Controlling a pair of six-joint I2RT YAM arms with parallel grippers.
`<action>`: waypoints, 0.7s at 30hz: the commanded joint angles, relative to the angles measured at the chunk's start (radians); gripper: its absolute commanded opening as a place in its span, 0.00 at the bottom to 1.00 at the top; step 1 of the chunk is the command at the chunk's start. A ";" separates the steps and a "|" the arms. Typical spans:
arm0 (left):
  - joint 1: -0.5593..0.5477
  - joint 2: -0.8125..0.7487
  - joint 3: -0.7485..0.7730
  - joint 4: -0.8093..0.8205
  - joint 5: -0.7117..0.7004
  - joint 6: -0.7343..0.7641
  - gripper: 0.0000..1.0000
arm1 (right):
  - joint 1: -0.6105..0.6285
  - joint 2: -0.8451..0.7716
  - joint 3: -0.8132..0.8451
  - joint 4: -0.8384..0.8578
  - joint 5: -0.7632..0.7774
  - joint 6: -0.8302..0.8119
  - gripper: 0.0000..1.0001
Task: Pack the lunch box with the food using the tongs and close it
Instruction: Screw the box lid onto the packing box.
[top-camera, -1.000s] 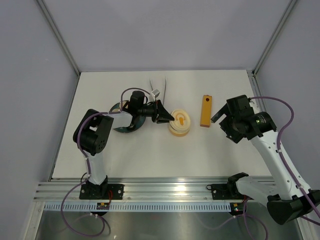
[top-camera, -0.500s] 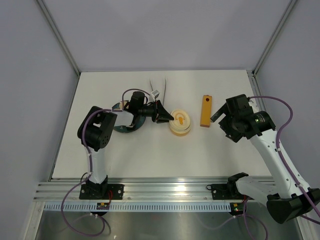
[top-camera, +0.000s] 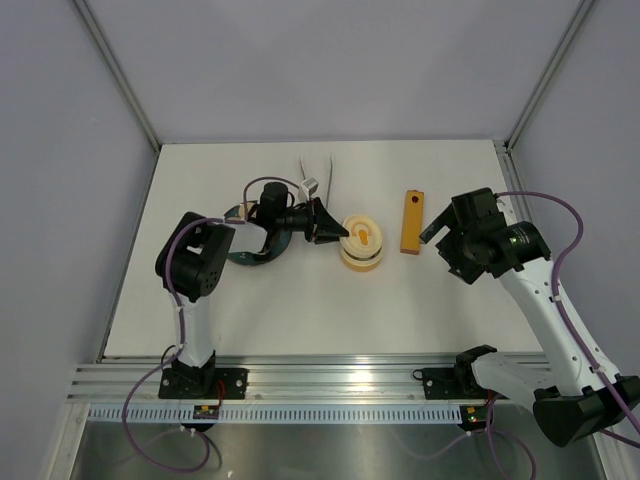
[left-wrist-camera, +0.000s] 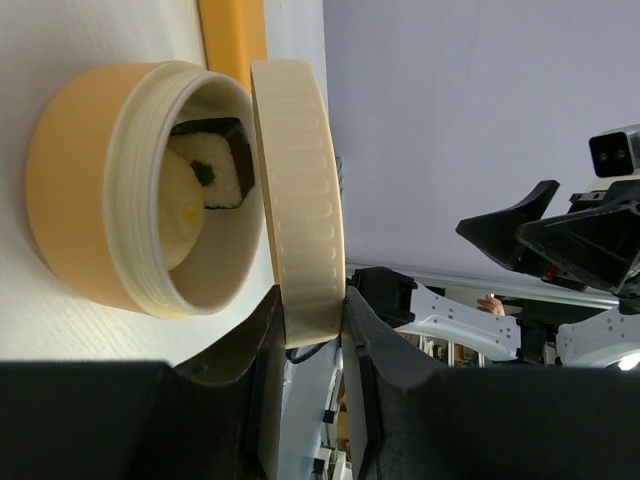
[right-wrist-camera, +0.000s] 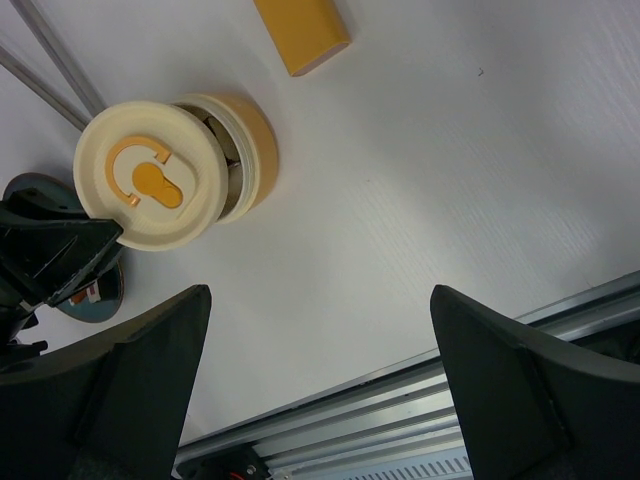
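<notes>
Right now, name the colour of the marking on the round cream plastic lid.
Orange, on the cream lid; clearest in the right wrist view.

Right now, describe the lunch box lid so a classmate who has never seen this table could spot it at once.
Near the middle of the white table, the left gripper pinches a flat round cream lid by its rim, partly over the yellow tub. Unlike the long orange block nearby, it bears an orange keyhole-like mark.
</notes>
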 joint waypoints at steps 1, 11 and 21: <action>0.005 -0.098 0.028 0.085 0.025 -0.016 0.00 | -0.006 0.000 -0.003 0.023 -0.006 -0.013 0.99; 0.004 -0.048 -0.016 0.298 0.037 -0.172 0.00 | -0.008 0.000 -0.016 0.040 -0.020 -0.011 0.99; -0.002 0.009 -0.015 0.327 0.036 -0.186 0.00 | -0.006 0.000 -0.022 0.045 -0.021 -0.011 0.99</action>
